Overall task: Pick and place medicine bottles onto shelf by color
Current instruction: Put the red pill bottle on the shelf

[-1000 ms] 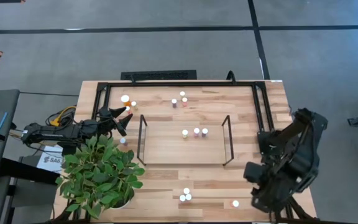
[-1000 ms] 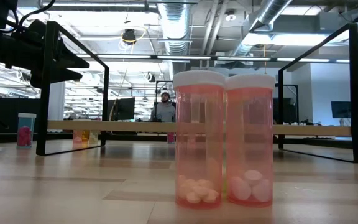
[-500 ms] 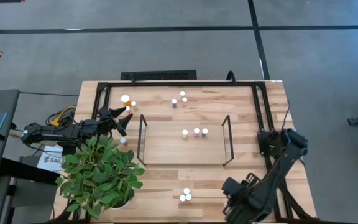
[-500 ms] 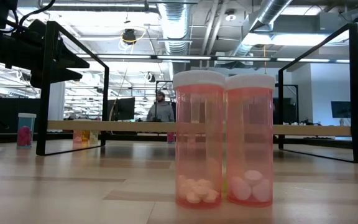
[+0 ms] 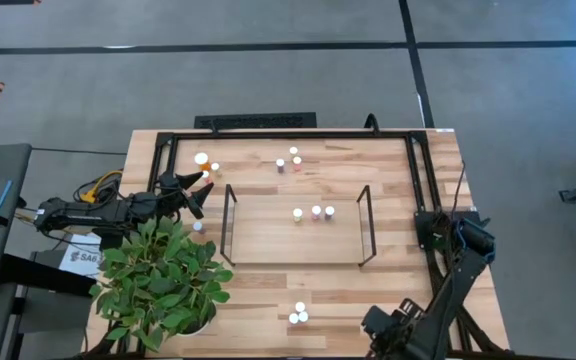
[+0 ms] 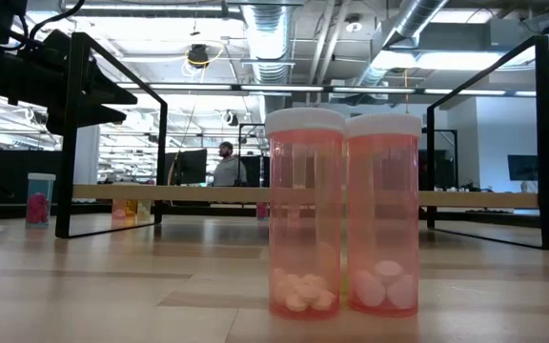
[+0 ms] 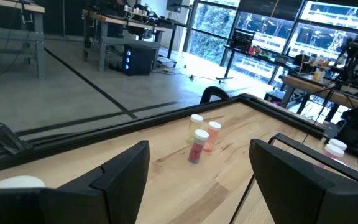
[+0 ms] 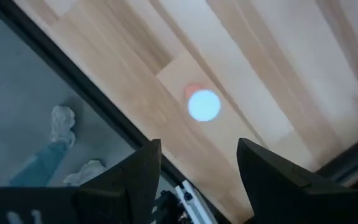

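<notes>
My right gripper (image 5: 386,330) hangs open by the table's near edge, at the right, pointing down. In its wrist view (image 8: 197,148) a white-capped orange bottle (image 8: 204,104) stands on the table below and between the fingers, untouched. My left gripper (image 5: 199,190) is open and empty at the table's left, level, beside a large white-capped bottle (image 5: 201,158). The light-wood shelf (image 5: 268,240) holds three bottles (image 5: 316,211). Three more stand at the far side (image 5: 293,157) and three near the front edge (image 5: 299,314); two of these, orange, fill the low view (image 6: 305,238).
A potted plant (image 5: 163,280) stands at the near left, with one bottle (image 5: 198,227) at its far side. A black frame (image 5: 168,135) runs round the table. A person's legs and shoes (image 8: 59,119) show on the floor past the near edge.
My right arm has swung from the table's right edge toward the near edge and reached left, coming over the bottle at the near right, which it now hides in the high view. A person in the room behind has walked left.
</notes>
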Controlling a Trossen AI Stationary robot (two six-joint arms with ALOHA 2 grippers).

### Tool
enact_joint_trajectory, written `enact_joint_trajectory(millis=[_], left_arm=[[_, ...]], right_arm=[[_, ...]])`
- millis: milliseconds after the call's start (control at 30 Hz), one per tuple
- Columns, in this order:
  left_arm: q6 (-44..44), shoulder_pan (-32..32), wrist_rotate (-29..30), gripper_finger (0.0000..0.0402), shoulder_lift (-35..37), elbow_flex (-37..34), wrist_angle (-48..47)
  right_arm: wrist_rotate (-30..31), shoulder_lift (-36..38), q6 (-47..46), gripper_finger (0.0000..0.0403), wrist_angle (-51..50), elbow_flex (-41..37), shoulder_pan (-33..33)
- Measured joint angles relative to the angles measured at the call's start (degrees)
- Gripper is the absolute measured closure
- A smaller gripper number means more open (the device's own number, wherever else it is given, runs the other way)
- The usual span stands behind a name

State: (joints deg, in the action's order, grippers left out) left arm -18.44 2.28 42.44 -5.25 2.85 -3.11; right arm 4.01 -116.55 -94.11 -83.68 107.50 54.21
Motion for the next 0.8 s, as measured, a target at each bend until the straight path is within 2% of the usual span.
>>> enact_joint_trajectory(millis=[167,367,567,800], left_arm=[[0.0,0.0,0.02,0.0137,0.0,0.01,0.0],[0.0,0.0,0.0,0.0137,0.0,0.01,0.01],[0.0,-0.02,0.01,0.0137,0.0,0.02,0.02],[0.0,-0.01,0.01,0.0137,0.0,0.01,0.0]], right_arm=[[-1.01,0.56,5.71,0.0168,1.79,-3.06,-2.07],[-5.87,9.48,7.45,0.0168,15.8,-18.58,-4.35],[-6.45,17.82,2.34,0.0168,30.31,-32.05,-4.87],[-7.19,17.88,-0.45,0.0168,32.77,-34.51,-4.87]])
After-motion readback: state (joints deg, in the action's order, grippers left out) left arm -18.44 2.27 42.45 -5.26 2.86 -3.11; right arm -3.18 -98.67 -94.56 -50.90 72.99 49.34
